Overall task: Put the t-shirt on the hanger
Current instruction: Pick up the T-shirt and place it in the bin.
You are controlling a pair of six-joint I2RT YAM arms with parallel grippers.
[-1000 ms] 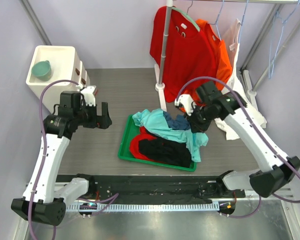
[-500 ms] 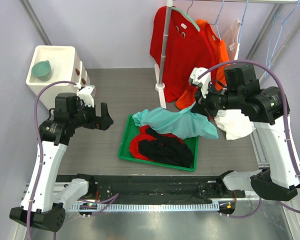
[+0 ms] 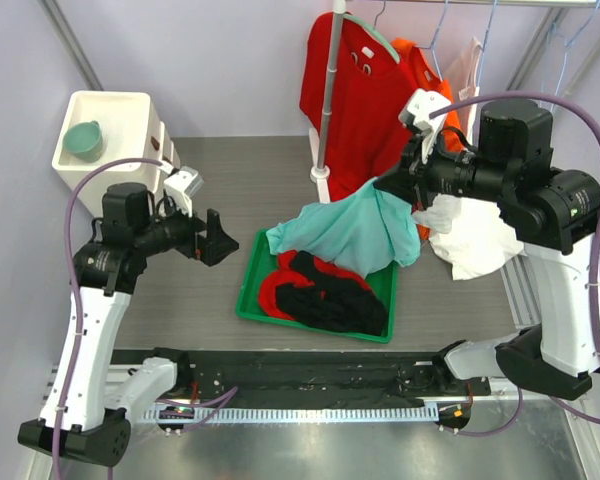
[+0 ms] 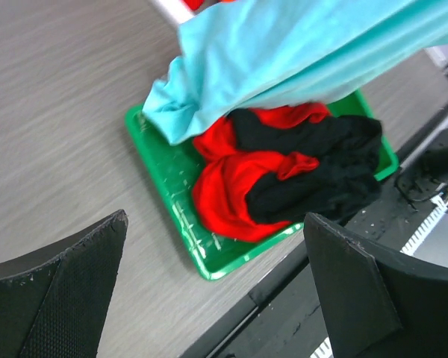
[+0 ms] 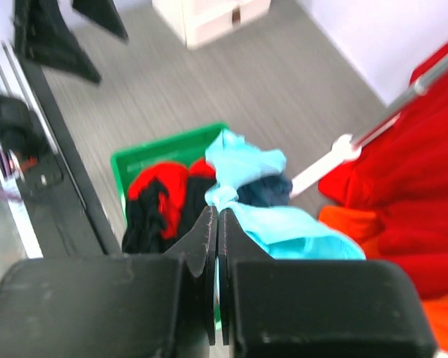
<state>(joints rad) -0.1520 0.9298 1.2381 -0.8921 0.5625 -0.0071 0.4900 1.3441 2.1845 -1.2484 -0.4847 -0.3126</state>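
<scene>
My right gripper [image 3: 385,186] is shut on one edge of the turquoise t-shirt [image 3: 352,230] and holds it raised above the green tray [image 3: 248,302]. The cloth's lower end still trails onto the pile. In the right wrist view the pads [image 5: 209,224] pinch a bunched fold of the t-shirt [image 5: 287,231]. My left gripper [image 3: 218,238] stands open left of the tray, with nothing between its fingers [image 4: 67,283]. The t-shirt [image 4: 284,52] crosses the top of its view. The thin pale-blue hanger [image 3: 557,45] hangs from the rail at the far right.
Red and black garments [image 3: 320,290] fill the tray, with a dark blue one [image 5: 265,188] under the t-shirt. A rack pole [image 3: 327,100] carries a red shirt [image 3: 365,90] and an orange shirt [image 3: 435,90]. A white cloth [image 3: 475,235] lies at right; white drawers [image 3: 105,140] at back left.
The right arm has risen and moved back a little, lifting the t-shirt off the tray pile. The left gripper has shifted slightly toward the tray, still open.
</scene>
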